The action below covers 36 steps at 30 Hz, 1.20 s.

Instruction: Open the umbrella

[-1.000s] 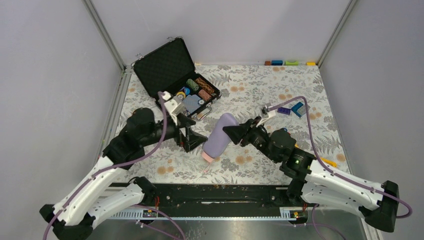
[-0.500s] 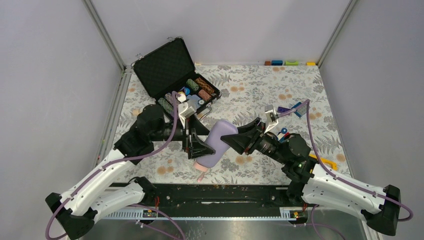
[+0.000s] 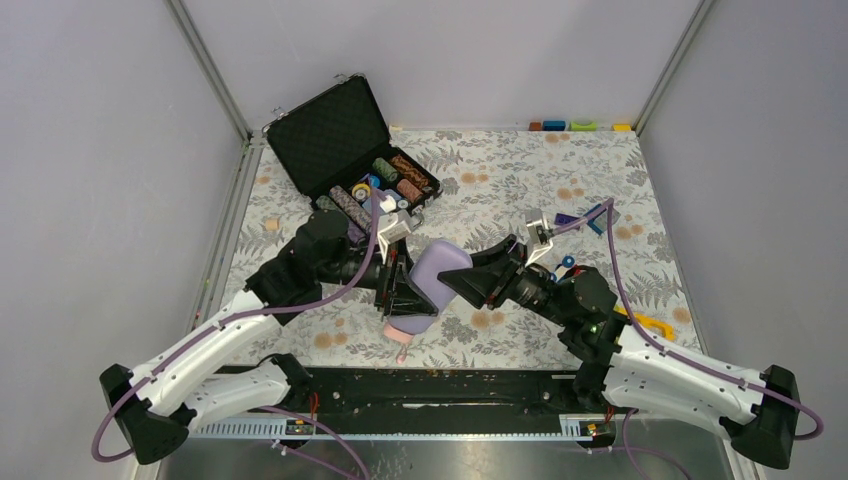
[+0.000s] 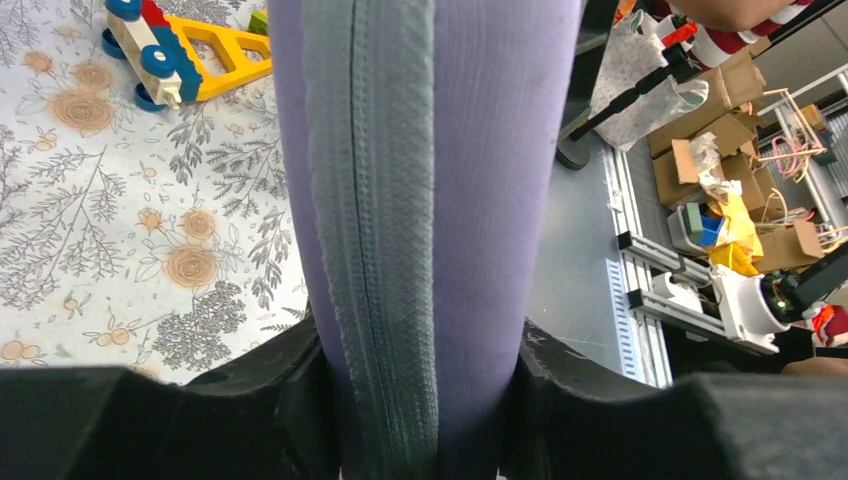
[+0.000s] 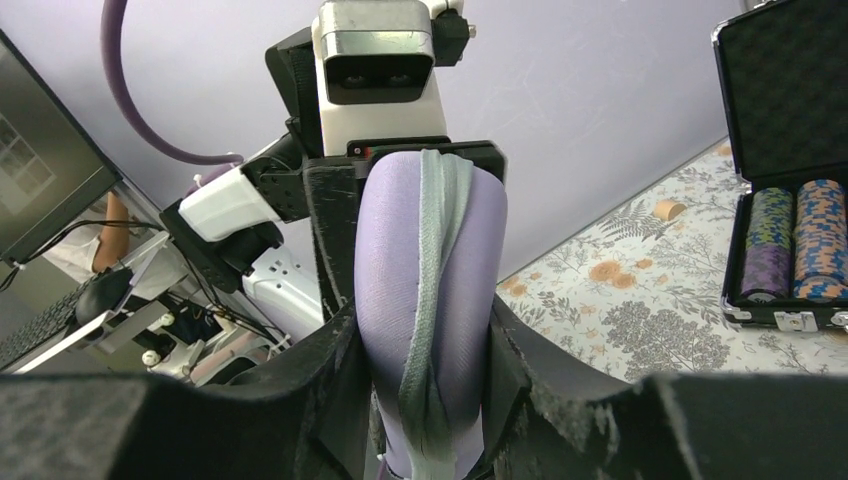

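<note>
Lilac-grey tube-shaped fabric sleeve (image 3: 436,274) is pinched from both sides, with left gripper (image 3: 409,296) and right gripper (image 3: 461,284) each clamped onto it. Pale pink folding umbrella (image 3: 401,336) sits inside, its handle poking out just beyond the left gripper.

the floral-cloth tabletop (image 3: 520,165) carries an open black case of poker chips (image 3: 330,135) far left, and a yellow toy (image 3: 651,325) at right.

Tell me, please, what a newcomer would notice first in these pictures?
Both grippers clamp one lilac sleeve near the table's front middle, the left gripper and right gripper from opposite sides. A pink handle pokes out of its near end. At far left, an open black case shows stacks of chips.
</note>
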{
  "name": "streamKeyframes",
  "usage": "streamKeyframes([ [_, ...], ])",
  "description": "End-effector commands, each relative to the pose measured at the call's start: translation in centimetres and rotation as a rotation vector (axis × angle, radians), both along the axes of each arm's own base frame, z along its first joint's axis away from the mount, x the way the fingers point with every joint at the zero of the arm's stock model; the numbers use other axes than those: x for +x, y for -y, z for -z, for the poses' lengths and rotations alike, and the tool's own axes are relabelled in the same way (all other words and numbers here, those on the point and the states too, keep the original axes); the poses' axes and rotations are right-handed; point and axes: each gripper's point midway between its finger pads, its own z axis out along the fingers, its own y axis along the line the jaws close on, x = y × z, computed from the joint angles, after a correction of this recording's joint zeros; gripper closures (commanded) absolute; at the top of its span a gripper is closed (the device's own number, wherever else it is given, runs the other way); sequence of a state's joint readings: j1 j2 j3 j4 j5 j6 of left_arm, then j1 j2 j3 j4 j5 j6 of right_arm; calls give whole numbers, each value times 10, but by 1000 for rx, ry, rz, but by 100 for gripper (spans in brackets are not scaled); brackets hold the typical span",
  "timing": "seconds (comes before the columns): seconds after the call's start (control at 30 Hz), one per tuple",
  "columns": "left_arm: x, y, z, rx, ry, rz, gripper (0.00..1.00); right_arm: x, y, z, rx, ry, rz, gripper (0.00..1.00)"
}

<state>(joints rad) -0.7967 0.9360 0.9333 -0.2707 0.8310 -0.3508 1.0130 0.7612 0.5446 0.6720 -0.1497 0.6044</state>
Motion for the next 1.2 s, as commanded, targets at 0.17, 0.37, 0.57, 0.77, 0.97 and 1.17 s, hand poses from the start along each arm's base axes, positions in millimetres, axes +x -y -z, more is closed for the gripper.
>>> streamKeyframes([
  [0.17,6,5,-6,-33,13,-19,91,-2,15,-39,132,37,34,83],
  [0.37,25,-1,-16,-51,74,-156,100,7,27,-11,53,-18,109,10],
  [0.57,53,-5,-65,-153,31,-363,98,9,36,22,-92,-27,155,3],
  [0.77,64,-9,-105,-273,34,-377,94,1,38,44,-182,106,138,2],
  [0.97,63,-16,-92,-354,26,-292,94,11,26,89,-264,197,157,5],
  [1.17,81,-15,-72,-270,-15,-366,91,33,24,111,-286,240,272,7],
])
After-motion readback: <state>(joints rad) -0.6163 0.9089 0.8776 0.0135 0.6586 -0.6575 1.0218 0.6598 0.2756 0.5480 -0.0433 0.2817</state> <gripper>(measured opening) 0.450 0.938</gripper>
